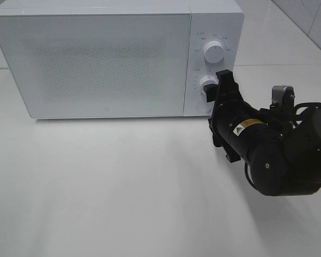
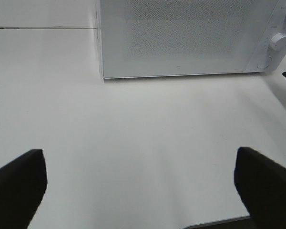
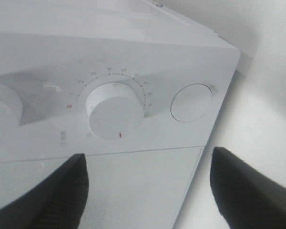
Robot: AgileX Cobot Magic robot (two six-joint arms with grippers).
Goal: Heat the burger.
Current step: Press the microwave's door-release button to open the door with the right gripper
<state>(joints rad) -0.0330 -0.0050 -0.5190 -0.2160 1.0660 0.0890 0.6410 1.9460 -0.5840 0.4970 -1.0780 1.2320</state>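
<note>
The burger is out of view; I see it in no frame. A white microwave (image 1: 101, 59) stands at the back of the table with its door shut. My right gripper (image 1: 216, 85) is open at the microwave's control panel, its two dark fingers either side of the lower knob (image 1: 207, 82) and holding nothing. The right wrist view shows that knob (image 3: 115, 110) close ahead between the open fingers (image 3: 52, 200). My left gripper (image 2: 143, 191) is open and empty above the bare table, facing the microwave (image 2: 181, 38) from a distance.
The panel also has an upper knob (image 1: 213, 52) and a round button (image 3: 191, 102) beside the lower knob. The white table (image 1: 123, 182) stretches in front of the microwave. The right arm's black body (image 1: 278, 155) hangs over the table's right side.
</note>
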